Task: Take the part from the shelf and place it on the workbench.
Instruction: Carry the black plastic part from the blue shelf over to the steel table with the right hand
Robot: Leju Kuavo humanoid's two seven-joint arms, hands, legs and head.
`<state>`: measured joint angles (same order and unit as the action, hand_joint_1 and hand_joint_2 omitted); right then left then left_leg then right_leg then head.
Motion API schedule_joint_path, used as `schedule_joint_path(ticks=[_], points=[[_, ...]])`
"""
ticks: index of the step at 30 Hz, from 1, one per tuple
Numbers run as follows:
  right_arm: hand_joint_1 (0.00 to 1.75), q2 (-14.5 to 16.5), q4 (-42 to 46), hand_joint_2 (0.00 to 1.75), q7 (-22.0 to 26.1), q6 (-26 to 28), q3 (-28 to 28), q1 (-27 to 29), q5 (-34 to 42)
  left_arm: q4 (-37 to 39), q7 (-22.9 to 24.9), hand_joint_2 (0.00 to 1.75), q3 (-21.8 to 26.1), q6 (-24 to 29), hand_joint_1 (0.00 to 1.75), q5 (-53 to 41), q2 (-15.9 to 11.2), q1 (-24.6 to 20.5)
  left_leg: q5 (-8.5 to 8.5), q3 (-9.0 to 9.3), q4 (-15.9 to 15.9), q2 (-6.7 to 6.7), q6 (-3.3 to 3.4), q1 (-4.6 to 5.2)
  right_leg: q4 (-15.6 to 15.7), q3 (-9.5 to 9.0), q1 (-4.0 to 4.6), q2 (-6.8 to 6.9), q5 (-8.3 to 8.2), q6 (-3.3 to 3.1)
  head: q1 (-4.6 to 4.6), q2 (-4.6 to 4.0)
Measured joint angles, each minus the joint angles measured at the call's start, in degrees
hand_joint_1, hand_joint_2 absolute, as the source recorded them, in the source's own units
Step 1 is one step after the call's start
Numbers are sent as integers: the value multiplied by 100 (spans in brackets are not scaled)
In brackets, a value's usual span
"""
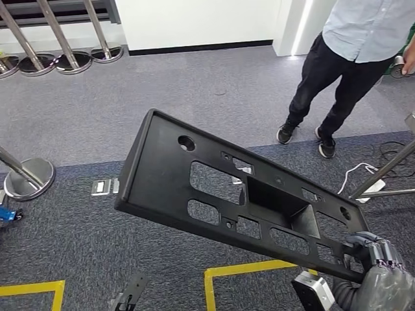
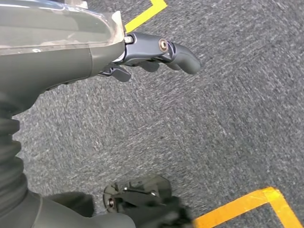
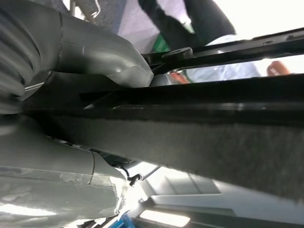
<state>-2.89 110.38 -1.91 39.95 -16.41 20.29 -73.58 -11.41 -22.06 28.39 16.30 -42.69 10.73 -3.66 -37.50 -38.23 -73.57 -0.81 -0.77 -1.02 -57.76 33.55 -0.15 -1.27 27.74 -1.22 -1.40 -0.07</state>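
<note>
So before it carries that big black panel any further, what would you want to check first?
1. Right hand grips the black part at one end: ok.
2. Part level: not ok; it tilts, far end raised, held from one end alone.
3. Left hand free to support: ok; it holds nothing and hangs over the carpet.
4. Path clear: not ok; a person stands ahead on the right.
5. Cable and stanchion base on the floor: trip risks, not ok.
6. Workbench position: cannot tell.
</note>
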Motion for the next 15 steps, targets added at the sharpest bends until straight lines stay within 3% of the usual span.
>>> schedule_joint_path(ticks=[1, 2, 3, 5, 7, 9, 11, 12, 13, 15], points=[[175, 1, -2, 175, -1, 0, 1, 3, -2, 0, 4, 175, 0, 5, 0, -4, -1, 10, 32, -81, -111, 9, 12, 4, -1, -7, 7, -63, 3, -4, 1, 0], [175, 2, -4, 175, -2, -1, 2, 6, -4, 0, 7, 175, 0, 14, 0, -11, -1, 14, 175, -59, 1, 21, 29, 6, -3, -18, 10, -129, 7, -2, 1, 0], [175, 3, -4, 175, -2, -1, 2, 7, -8, 0, 8, 175, 0, 26, 0, -20, -2, 14, 403, 61, 322, 59, 50, 6, -6, -34, 11, -196, 14, 4, 1, 0], [175, 4, -5, 175, -2, -1, 4, 6, -14, 0, 11, 175, 0, 46, 0, -33, -2, 17, 781, 372, 1080, 272, 85, -9, -28, -43, 12, -315, 36, 33, 3, 0], [175, 7, -6, 175, -4, -1, 6, 12, -19, 0, 20, 175, 0, 51, 0, -34, -1, 19, 879, 510, 1423, 439, 97, -8, -49, -9, -1, -410, 41, 88, 4, 0], [175, 10, -5, 175, -7, 1, 9, 33, -22, 0, 31, 175, 1, 50, 0, -34, 1, 8, 881, 520, 1461, 395, 127, 7, -48, 18, -27, -475, 40, 155, 2, 0], [175, 11, -2, 175, -8, 2, 14, 44, -23, 0, 32, 175, 2, 50, 0, -37, 2, -7, 896, 544, 1498, 301, 189, -1, -190, 76, -26, -304, 156, 217, 13, 0], [175, 11, -1, 175, -8, 2, 16, 41, -26, 0, 30, 175, 2, 50, 0, -37, 3, -10, 899, 558, 1515, 243, 218, -9, -420, 178, -25, -167, 299, 244, 18, 0], [175, 11, 0, 175, -7, 2, 16, 38, -27, 0, 28, 175, 2, 49, 0, -37, 4, -6, 893, 567, 1517, 185, 235, -6, -762, 336, -24, -37, 479, 272, 23, 0], [175, 11, -1, 175, -7, 2, 17, 40, -28, 0, 27, 175, 3, 46, 0, -36, 3, 6, 876, 576, 1516, 60, 250, -3, -1529, 713, -47, 49, 785, 320, 25, 0]])
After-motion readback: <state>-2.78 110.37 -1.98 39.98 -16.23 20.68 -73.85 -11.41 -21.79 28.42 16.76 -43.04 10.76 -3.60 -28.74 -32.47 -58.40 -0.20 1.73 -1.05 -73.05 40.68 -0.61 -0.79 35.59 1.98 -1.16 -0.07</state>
